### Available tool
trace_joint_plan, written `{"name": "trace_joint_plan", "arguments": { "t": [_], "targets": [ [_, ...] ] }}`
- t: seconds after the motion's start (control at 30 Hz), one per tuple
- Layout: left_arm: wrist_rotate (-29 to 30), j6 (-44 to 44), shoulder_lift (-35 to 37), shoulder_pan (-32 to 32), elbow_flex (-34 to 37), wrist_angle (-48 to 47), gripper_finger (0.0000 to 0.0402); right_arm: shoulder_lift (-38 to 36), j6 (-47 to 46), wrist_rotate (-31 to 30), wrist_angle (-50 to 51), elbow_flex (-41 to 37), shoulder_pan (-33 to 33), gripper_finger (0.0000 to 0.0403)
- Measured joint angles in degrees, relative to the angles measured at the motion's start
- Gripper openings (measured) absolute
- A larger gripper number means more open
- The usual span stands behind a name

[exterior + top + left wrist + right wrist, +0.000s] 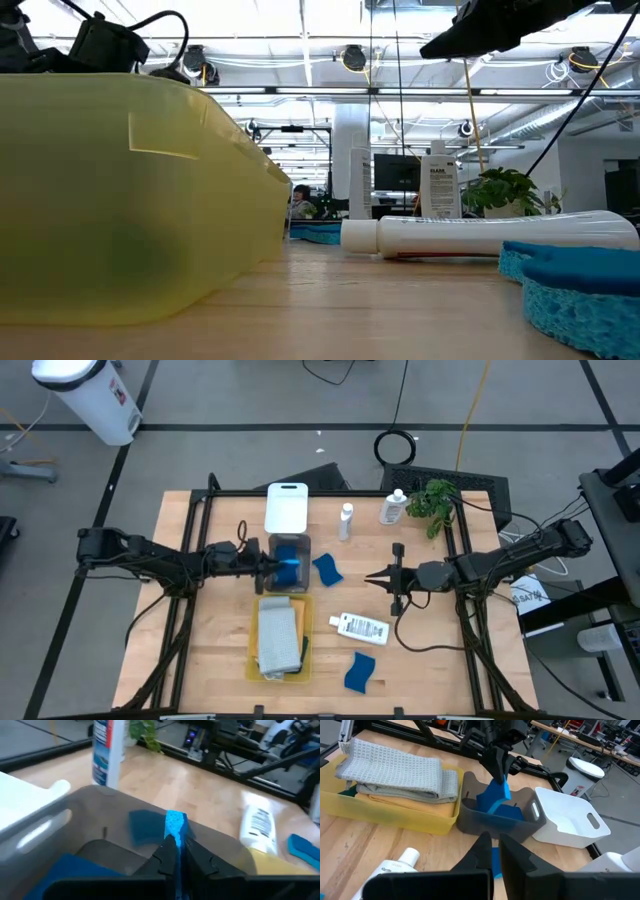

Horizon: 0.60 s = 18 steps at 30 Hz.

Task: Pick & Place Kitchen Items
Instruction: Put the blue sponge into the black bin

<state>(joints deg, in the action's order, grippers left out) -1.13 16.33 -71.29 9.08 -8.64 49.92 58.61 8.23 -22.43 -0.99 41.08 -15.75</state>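
My left gripper (278, 565) is shut on a bright blue wavy-edged sponge (496, 794) over the grey tray (300, 542). Another blue sponge (509, 813) lies inside that tray. My right gripper (370, 576) hangs above the table's middle, right of the grey tray, a little open and empty. Two more sponges lie on the wood, one (327, 568) beside the grey tray and one (360, 672) at the near edge. Folded grey, orange and teal cloths (278, 636) lie in the yellow tray (306, 622). Two white bottles (346, 520) (392, 508) stand at the back; a third (362, 628) lies on its side. My left gripper pinches the sponge between its two fingers, which lie on its two flat faces (175, 831). The fingers (496, 760) come slanting down from the table's left. The sponge's free end sticks out past the fingertips and hangs down into the grey tray's opening.
A white tray (286, 508) stands behind the grey one. A green leafy plant (432, 500) is at the back right. A black frame (190, 540) runs along the table's sides. There is bare wood at the near left and near right.
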Motion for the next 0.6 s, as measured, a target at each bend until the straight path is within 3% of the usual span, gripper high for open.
{"name": "trace_joint_plan", "arguments": {
  "t": [0.6],
  "targets": [
    [12.2,2.4,0.0,0.0,0.0,0.6,0.0176,0.0,1.4,0.0,-2.3,-1.6,0.0,0.0007]
  ]
}}
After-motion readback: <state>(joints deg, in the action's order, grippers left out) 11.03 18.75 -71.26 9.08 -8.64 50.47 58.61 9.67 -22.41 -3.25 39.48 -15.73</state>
